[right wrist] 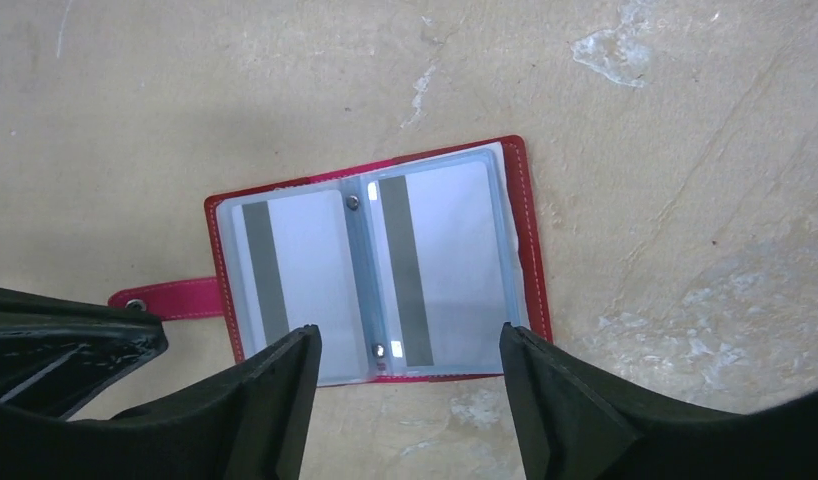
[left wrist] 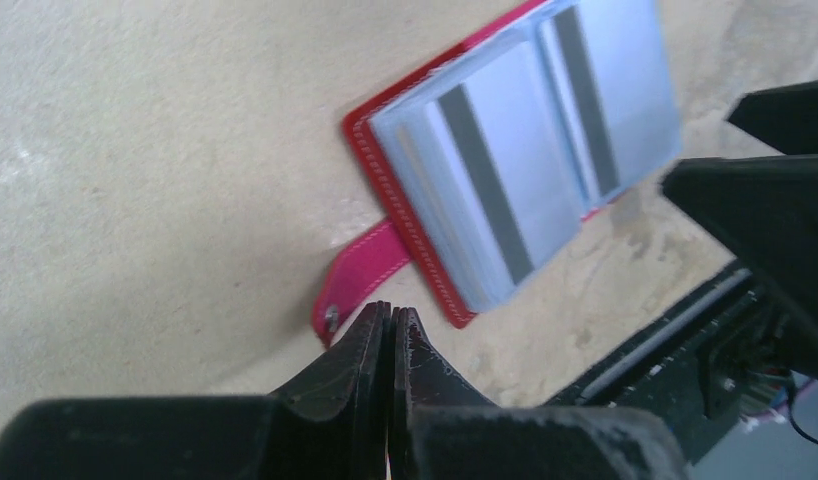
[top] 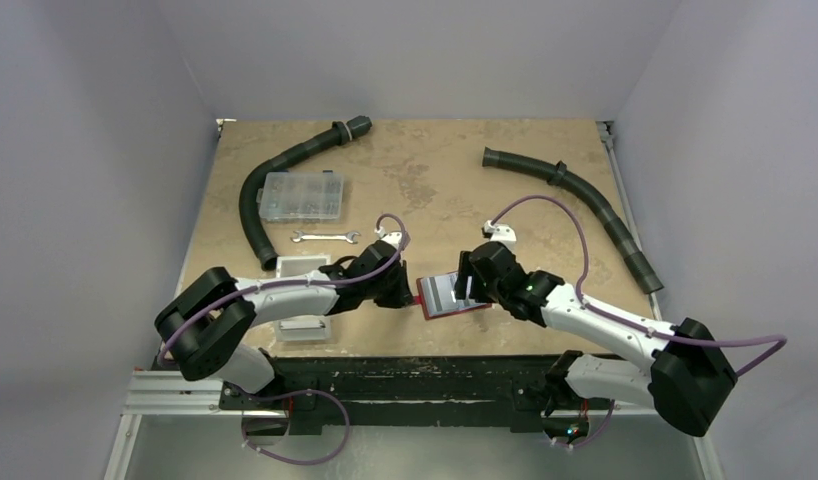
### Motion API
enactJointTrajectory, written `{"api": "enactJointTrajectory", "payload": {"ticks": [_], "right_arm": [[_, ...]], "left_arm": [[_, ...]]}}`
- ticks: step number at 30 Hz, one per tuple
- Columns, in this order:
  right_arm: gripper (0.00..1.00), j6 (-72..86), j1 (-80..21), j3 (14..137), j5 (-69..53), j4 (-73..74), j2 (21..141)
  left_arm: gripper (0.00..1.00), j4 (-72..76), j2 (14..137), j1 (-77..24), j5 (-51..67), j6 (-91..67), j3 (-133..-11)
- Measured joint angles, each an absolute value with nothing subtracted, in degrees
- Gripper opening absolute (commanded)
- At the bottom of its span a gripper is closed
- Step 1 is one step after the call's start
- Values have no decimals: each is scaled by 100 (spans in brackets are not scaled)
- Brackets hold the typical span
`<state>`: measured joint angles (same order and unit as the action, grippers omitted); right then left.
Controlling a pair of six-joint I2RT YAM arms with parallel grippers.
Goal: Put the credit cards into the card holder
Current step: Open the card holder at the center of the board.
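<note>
Open red stitched card holder (right wrist: pixel 528 250) shows glossy sleeved credit cards (right wrist: pixel 440 270); right pincer (right wrist: pixel 407 342) spread, left pincer (left wrist: pixel 390 312) pressed together.

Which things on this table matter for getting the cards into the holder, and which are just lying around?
For the job: card holder, credit cards in its sleeves.
Lying about: left black hose, right black hose, clear compartment box, wrench, white bins.

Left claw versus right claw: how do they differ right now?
Left claw is shut; right claw is open, jaws wide apart. Left claw points at the snap tab; right claw hangs over the card holder, which lies open. Both are black and close to the card holder.
</note>
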<state>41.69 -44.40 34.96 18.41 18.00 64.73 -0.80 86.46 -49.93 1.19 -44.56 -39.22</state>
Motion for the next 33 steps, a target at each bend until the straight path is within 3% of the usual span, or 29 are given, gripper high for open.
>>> {"api": "enactJointTrajectory", "payload": {"ticks": [3, 6, 9, 16, 23, 33], "right_arm": [[73, 4045, -4440, 3503, 1846, 1931, 6469], [61, 4003, -4366, 3505, 1804, 1922, 6425], [59, 3966, -4062, 3503, 1590, 1890, 6431], [61, 3708, -3487, 3463, 923, 1559, 6449], [71, 3599, -3330, 3435, 637, 1505, 6775], [70, 3599, -3293, 3389, 320, 1479, 7026]], "left_arm": [[0, -75, 8530, -4995, 333, -4388, -4066], [0, 154, 8567, -4995, 620, -4386, -4261], [0, 484, 8849, -4995, 884, -4394, -4488], [0, 1076, 9994, -4995, 1232, -4567, -4794], [0, 1356, 10027, -4993, 1245, -4657, -4685], [0, 1590, 9955, -4995, 1216, -4744, -4488]]}}
